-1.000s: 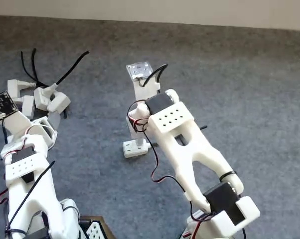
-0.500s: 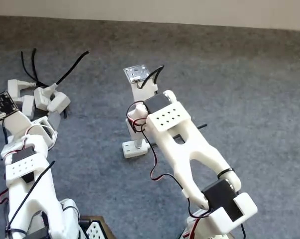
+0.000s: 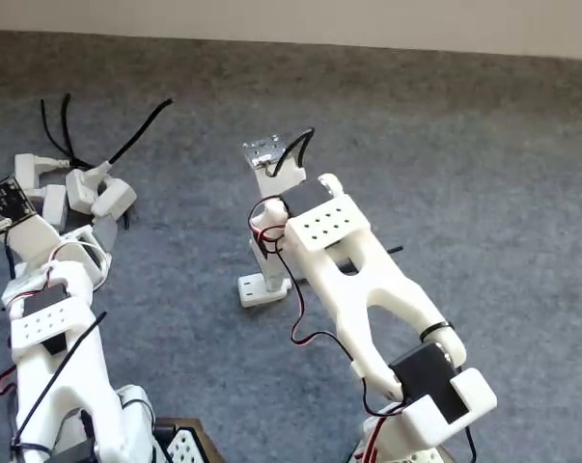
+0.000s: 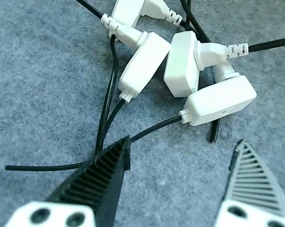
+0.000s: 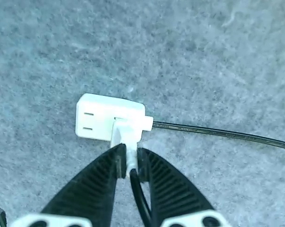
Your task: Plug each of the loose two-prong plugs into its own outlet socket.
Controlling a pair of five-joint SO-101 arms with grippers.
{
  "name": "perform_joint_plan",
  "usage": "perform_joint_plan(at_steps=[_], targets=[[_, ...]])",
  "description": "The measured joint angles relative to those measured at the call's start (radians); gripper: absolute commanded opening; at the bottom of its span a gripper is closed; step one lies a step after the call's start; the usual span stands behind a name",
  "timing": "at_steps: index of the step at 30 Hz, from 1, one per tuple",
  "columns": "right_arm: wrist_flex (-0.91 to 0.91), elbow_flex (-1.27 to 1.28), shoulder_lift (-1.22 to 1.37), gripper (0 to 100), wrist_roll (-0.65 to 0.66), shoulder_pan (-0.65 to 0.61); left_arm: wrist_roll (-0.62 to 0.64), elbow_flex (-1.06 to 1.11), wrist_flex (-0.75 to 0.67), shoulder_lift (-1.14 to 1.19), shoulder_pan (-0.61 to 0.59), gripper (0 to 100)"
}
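With right gripper (image 5: 131, 153) clenched on 2-prong plug (image 5: 126, 131), frame centre: press squarely into outlet socket (image 5: 92, 118), avoid tilt. Ignore released left gripper (image 4: 182, 143).

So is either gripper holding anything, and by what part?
The right gripper pinches a white plug by its cord end, over the outlet socket. The left gripper is open, holding nothing.

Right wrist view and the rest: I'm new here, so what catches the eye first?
The right gripper is shut on a white plug standing on the outlet block at the centre of the grey surface. The open left gripper hangs over a pile of white plugs and sockets tangled with black cords near its left edge.
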Motion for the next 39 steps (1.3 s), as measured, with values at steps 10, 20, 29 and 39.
perform_joint_plan(at_steps=[10,20,29,39], targets=[[-0.068,0.035,0.044,0.5,0.000,-0.048,0.000,0.000,0.000,0.000,0.011,34],[-0.175,0.049,0.195,0.9,0.000,-0.087,0.000,0.000,0.000,0.000,0.012,34],[-0.178,0.071,0.161,35.6,0.043,-0.095,-0.003,0.000,0.000,0.003,0.028,34],[0.064,-0.132,-0.100,36.3,0.081,-0.006,-0.058,0.000,0.002,0.003,0.083,34]])
